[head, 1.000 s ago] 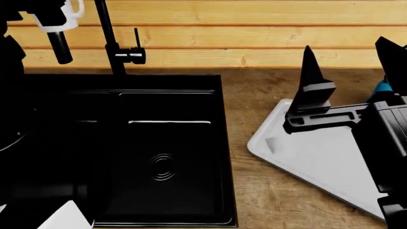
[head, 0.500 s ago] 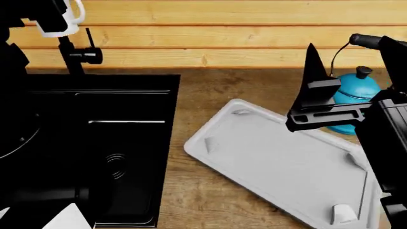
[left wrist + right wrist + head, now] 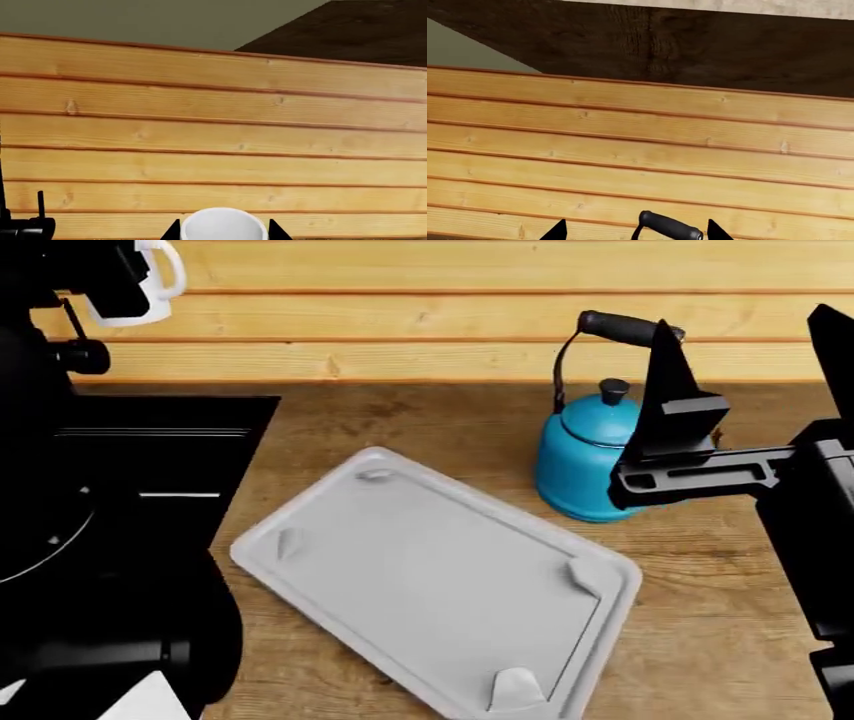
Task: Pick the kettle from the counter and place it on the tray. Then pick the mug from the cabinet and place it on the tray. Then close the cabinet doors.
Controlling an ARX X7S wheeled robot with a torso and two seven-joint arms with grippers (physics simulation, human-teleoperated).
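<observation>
Right gripper (image 3: 747, 390) open, kettle (image 3: 587, 455) beside tray (image 3: 400, 580); centre jaws on handle. Left gripper (image 3: 114, 285) clamps mug (image 3: 140, 285).

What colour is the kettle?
The kettle is teal-blue with a black lid knob and handle, clearest in the head view.
</observation>
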